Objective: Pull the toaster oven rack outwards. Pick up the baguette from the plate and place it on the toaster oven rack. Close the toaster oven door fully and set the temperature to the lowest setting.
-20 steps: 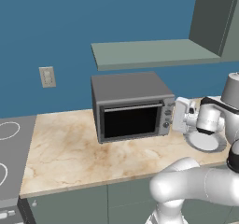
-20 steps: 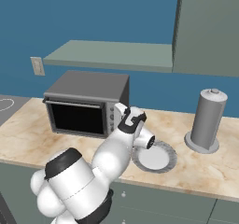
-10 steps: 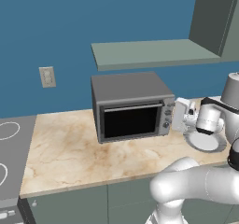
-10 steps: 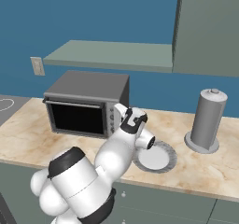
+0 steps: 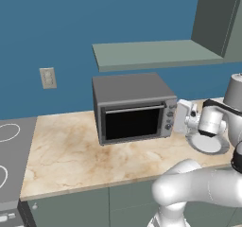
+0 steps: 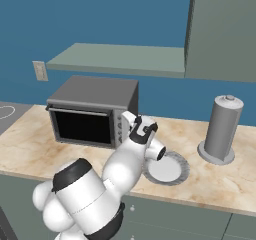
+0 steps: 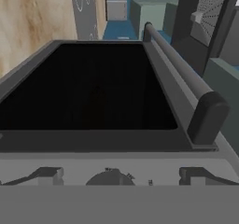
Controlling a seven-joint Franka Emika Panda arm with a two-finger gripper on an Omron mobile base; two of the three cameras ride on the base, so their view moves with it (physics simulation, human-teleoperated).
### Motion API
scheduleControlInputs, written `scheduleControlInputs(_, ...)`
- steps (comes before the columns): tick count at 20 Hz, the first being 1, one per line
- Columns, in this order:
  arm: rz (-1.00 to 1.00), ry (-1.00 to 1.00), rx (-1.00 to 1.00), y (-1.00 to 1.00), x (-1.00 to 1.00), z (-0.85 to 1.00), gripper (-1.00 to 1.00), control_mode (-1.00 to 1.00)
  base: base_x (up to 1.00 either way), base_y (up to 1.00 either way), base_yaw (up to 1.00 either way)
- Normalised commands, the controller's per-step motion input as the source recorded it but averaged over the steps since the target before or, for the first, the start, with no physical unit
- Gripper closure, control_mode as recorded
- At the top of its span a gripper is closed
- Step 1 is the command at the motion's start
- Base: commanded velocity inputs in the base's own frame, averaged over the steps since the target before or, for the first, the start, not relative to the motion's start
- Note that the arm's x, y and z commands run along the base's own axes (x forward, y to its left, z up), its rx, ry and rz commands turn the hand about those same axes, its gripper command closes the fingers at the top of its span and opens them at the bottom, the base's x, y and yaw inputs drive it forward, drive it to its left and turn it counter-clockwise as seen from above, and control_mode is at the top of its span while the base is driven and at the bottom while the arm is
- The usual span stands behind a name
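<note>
In the lower half of the left base view the arm reaches across the table (image 5: 71,150), placing the end effector (image 5: 181,117) just beside the right front of the oven (image 5: 132,107), level with its knobs (image 5: 168,118). In the right base view the end effector (image 6: 131,121) sits at the same knob column, with its jaws spread wide and holding nothing.

The door (image 7: 93,87) is shut. In the hand view its dark glass fills the centre, seen close, and the handle (image 7: 179,73) runs along the right of the frame toward the upper middle. The hand is rolled, so the handle, horizontal in the room, appears nearly vertical.

Judgement: the step in hand is setting the temperature knob, after the door has been closed. Doing it well calls for centring the fingers on the temperature knob, closing on it, then turning it to the lowest setting.

The plate (image 6: 167,168) lies on the table right of the oven, partly behind the arm. The baguette cannot be made out.
</note>
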Motion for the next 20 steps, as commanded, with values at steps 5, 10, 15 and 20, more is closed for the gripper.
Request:
scheduleControlInputs(5,0.0,-0.14,0.0,-0.11,0.24,-0.25,-1.0,-1.0,0.0,0.0,0.0)
scheduleControlInputs(10,0.0,-0.17,0.0,-0.17,0.32,-0.22,-1.0,-1.0,0.0,0.0,0.0)
scheduleControlInputs(15,0.0,-0.15,0.0,-0.2,0.37,-0.21,-1.0,-1.0,0.0,0.0,0.0)
scheduleControlInputs(20,0.0,-0.14,0.0,-0.2,0.44,-0.19,-1.0,-1.0,0.0,0.0,0.0)
